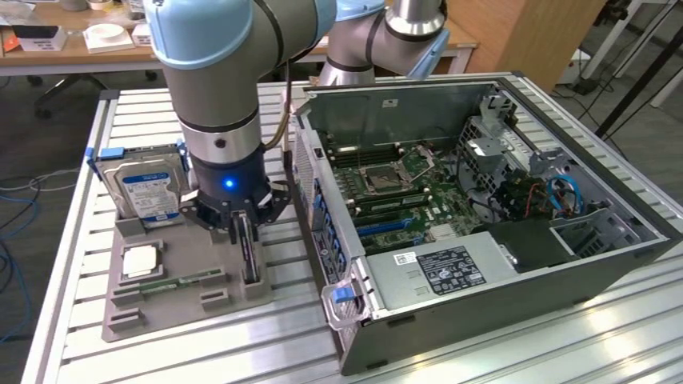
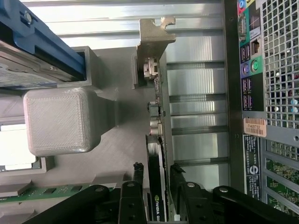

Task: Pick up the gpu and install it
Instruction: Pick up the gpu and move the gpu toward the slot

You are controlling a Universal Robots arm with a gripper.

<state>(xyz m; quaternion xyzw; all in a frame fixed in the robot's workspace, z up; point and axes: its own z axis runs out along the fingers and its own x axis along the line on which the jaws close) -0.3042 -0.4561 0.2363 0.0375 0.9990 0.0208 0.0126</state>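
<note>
Hard drive: at the left of the exterior frame we saw the hard drive (image 1: 147,188) standing on edge at the back of the grey holder tray (image 1: 128,320), apart from the work.
Tray pockets: in the lower left, the processor chip (image 1: 139,262) lay flat and the memory stick (image 1: 181,282) stood on its long edge in their own pockets.
Gpu: left of centre, the gpu (image 1: 251,260) stood on its long edge in a slot at the tray's right side. In the wrist view its metal bracket (image 2: 154,37) sat at the upper middle.
Tool: the tool (image 1: 243,232) hung straight down over the card. Its fingers (image 2: 138,175) stood either side of the card and, as far as we could judge, had not yet pinched its top edge.
Computer case: filling the right half, the computer case (image 1: 513,280) lay open on the surface (image 1: 481,352), just beside the tray, with its motherboard (image 1: 395,192) facing up.
Step in hand: the pick-up. We judged the grasp not yet made, the card not yet lifted, and the install not begun.
Next move calls for: in our judgement, a firm grip and a straight pull out of the slot, since a thin upright card could tilt or catch.
</note>
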